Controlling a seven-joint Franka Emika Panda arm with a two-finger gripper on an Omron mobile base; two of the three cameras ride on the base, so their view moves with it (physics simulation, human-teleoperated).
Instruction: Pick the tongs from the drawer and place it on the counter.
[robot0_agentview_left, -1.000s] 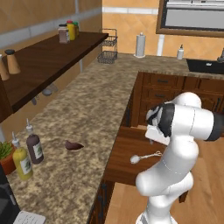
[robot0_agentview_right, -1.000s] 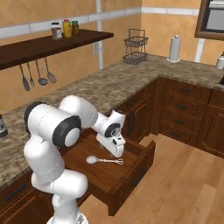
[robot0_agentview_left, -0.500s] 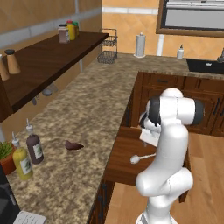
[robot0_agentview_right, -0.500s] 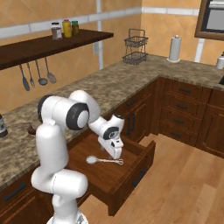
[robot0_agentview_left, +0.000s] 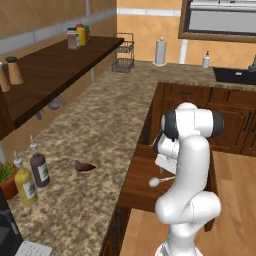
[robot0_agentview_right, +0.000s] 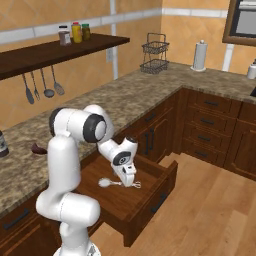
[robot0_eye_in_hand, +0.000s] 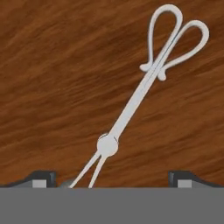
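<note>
The silvery tongs (robot0_eye_in_hand: 131, 107) lie flat on the wood-grain bottom of the pulled-out drawer (robot0_agentview_right: 150, 197), looped handles away from the hand and thin arms running down between my fingertips (robot0_eye_in_hand: 41, 177). My gripper (robot0_eye_in_hand: 111, 179) is open, its tips far apart on either side of the tongs and touching nothing. From the right base view the gripper (robot0_agentview_right: 129, 176) hangs just above the tongs (robot0_agentview_right: 114, 183), pointing down into the drawer. In the left base view the tongs' rounded end (robot0_agentview_left: 154, 182) peeks out beside the arm, over the drawer (robot0_agentview_left: 140, 182). The granite counter (robot0_agentview_left: 95, 130) runs along the drawer's left.
A small dark brown lump (robot0_agentview_left: 84, 166) lies on the counter near two sauce bottles (robot0_agentview_left: 38, 169). A wire basket (robot0_agentview_left: 124, 56) and paper towel roll (robot0_agentview_left: 160, 50) stand at the far end. A dark wall shelf (robot0_agentview_left: 55, 70) overhangs the counter. The black drawer handle (robot0_agentview_right: 161, 202) faces the floor side.
The arm's upper joints have swung round and the hand has come down a little, closer over the tongs. The tongs and drawer have not moved.
</note>
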